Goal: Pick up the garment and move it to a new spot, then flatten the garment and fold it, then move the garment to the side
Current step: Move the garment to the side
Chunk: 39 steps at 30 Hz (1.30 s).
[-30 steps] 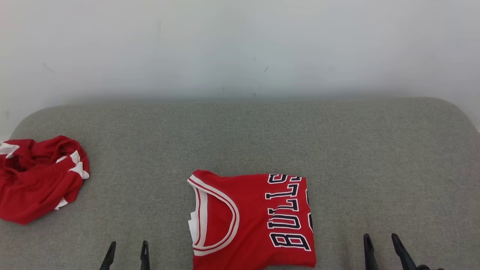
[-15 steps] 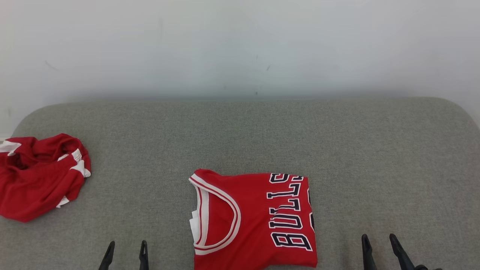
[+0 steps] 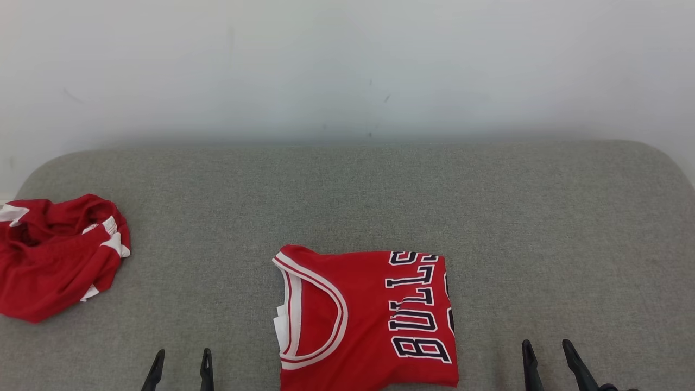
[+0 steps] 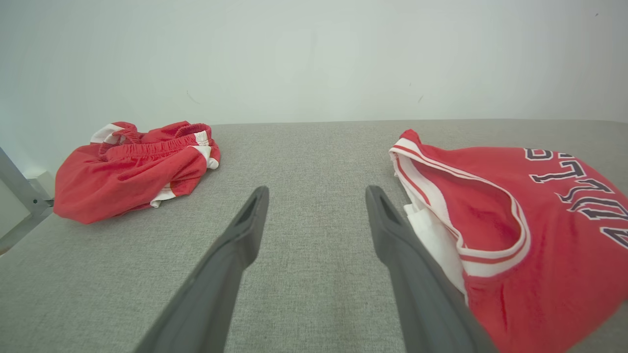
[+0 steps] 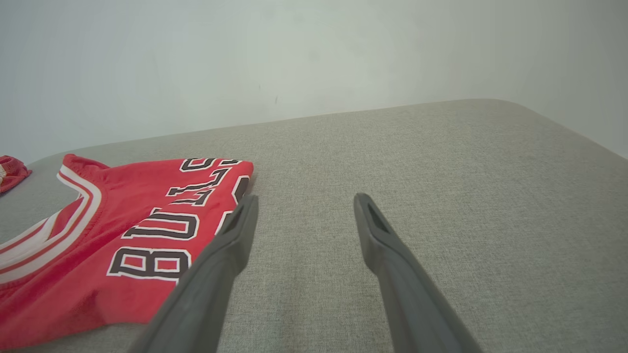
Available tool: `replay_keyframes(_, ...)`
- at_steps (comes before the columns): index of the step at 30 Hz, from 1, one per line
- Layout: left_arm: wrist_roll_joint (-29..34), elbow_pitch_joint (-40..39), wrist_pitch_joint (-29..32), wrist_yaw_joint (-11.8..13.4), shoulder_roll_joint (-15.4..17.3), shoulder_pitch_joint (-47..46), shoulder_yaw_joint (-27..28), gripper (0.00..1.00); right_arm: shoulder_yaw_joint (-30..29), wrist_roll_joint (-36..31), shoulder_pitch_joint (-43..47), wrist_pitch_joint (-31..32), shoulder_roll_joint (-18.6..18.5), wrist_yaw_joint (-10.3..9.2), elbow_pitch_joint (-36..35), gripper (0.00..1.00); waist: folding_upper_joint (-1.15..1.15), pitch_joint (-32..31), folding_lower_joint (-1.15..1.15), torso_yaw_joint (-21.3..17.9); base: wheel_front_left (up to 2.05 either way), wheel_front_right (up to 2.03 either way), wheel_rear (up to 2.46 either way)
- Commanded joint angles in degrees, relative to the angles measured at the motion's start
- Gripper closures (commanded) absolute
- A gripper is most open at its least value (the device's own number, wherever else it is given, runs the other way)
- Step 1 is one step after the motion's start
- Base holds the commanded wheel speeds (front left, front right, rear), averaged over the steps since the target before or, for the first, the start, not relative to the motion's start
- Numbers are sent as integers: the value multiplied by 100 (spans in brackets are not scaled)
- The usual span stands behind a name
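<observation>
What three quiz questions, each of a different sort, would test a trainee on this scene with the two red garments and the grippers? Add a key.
1. True or false: the folded jersey lies between the left gripper and the right gripper.
2. Where is the crumpled red garment? A: on top of the jersey. B: at the left end of the grey padded surface, apart from the jersey. C: in the right gripper.
3. Fill in: both grippers are ___ and hold nothing.

Key: 1 true; 2 B; 3 open.
</observation>
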Motion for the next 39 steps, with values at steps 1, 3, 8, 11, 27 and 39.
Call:
replay_keyframes(1, 12, 14, -14, -14, 4, -4, 16, 0, 0, -52, -30, -4, 4, -10, -10, 0, 0, 0, 0, 0, 0, 0, 0)
replay_keyframes(3, 8, 18, -14, -17, 4, -10, 22, 0, 4, -48, -30, -4, 4, -10, -8, 0, 0, 0, 0, -1, 0, 0, 0)
replay_keyframes(8, 13, 28, -14, -21, 4, -17, 28, 0, 33, -30, -10, -4, 4, -10, -5, 0, 0, 0, 0, -2, 0, 0, 0)
replay_keyframes(11, -19, 36, -14, -22, 4, -21, 25, 0, 48, -13, 0, -4, 4, -10, 7, 0, 0, 3, 0, 5, 0, 0, 0)
replay_keyframes(27, -214, 93, -14, 8, 4, -215, -186, 0, 555, -164, -1483, -2, 0, -10, 1012, 0, 0, 142, 0, 363, 0, 0, 0)
replay_keyframes(39, -270, 91, -14, 53, 4, -340, -294, 0, 516, 51, -2743, -5, 3, -10, 3492, 0, 0, 322, 0, 718, 0, 0, 0)
